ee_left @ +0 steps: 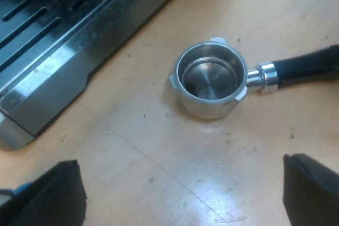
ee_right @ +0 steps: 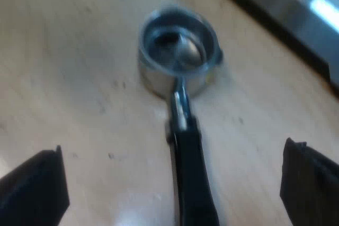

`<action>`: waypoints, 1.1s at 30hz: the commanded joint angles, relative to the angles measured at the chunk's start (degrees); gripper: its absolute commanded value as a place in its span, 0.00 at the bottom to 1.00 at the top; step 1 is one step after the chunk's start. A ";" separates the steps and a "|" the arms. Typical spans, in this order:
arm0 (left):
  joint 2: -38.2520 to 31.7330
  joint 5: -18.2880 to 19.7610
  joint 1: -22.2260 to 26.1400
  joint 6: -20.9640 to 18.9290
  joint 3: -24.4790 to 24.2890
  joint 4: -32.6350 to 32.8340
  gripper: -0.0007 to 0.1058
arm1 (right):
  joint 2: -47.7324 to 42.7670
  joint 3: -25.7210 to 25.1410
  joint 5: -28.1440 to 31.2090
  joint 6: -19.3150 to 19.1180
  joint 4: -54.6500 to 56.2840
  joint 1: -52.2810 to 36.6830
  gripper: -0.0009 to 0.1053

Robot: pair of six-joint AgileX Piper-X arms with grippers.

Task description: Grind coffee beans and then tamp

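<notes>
left pincer [ee_left: 183,194] is released; its two black fingers [ee_left: 58,189] stand wide apart above the desk [ee_left: 132,146], with nothing held between them; ahead of it the metal holder [ee_left: 212,80] lies loose on the pale wooden desk, cup mouth up, showing bare shiny metal inside; its dark handle [ee_left: 307,67] runs out flat along the desk from a silver collar; the espresso machine [ee_left: 53,41] sits near the holder but apart from it, and its steel drip tray [ee_left: 37,19] with dark slots faces the holder across a strip of bare wood.

right pincer [ee_right: 175,183] is also released, fingers [ee_right: 37,189] spread wide on either side of the handle [ee_right: 190,183] and not touching it; the handle points toward this pincer and passes between the fingers; the metal holder [ee_right: 177,51] rests upright on the desk [ee_right: 79,78] beyond the fingertips; the espresso machine [ee_right: 296,3] shows as a steel edge close to the cup, not touching it.
</notes>
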 commanded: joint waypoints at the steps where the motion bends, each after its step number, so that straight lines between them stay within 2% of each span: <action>1: -0.32 -0.75 -0.34 -3.38 -1.50 0.77 0.74 | -0.80 -0.59 0.00 -3.02 -3.56 -0.02 0.79; 2: -0.32 -0.91 -0.34 -3.54 -1.81 0.83 0.74 | -0.82 -0.59 0.00 -3.19 -3.96 -0.02 0.79; 4: -0.32 -5.12 -0.34 -4.35 -3.97 1.71 0.74 | -0.66 -0.59 -1.01 -3.91 -11.69 -0.02 0.79; 5: -0.32 -5.61 -0.34 -4.43 -4.35 1.89 0.74 | -0.67 -0.59 -1.40 -3.91 -12.41 -0.02 0.79; 7: -0.32 -10.69 -0.34 -4.94 -6.55 2.09 0.74 | -0.67 -0.59 -2.47 -3.91 -16.80 -0.02 0.79; 9: -0.32 -11.89 -0.06 -5.35 -7.96 2.09 0.74 | -0.67 -0.59 -3.63 -3.65 -19.11 -0.02 0.79; 14: 0.90 -11.94 4.02 -6.22 -9.24 2.76 0.74 | 0.53 -0.23 -4.80 -4.21 -23.63 -0.02 0.79; 18: 2.82 -10.24 11.30 -5.53 -9.22 4.63 0.74 | 4.36 -0.26 -4.80 -8.57 -26.02 -0.02 0.78; 21: 4.45 -10.14 14.48 -5.41 -9.22 4.17 0.74 | 8.19 -0.26 -4.80 -8.98 -29.65 -0.02 0.78; 24: 6.18 -10.72 14.70 -4.22 -9.22 4.15 0.74 | 12.16 -0.26 -4.80 -8.98 -34.33 -0.02 0.78; 33: 13.54 -10.70 14.70 -4.09 -9.22 3.81 0.74 | 21.26 -0.26 -4.70 -8.13 -43.88 -0.02 0.78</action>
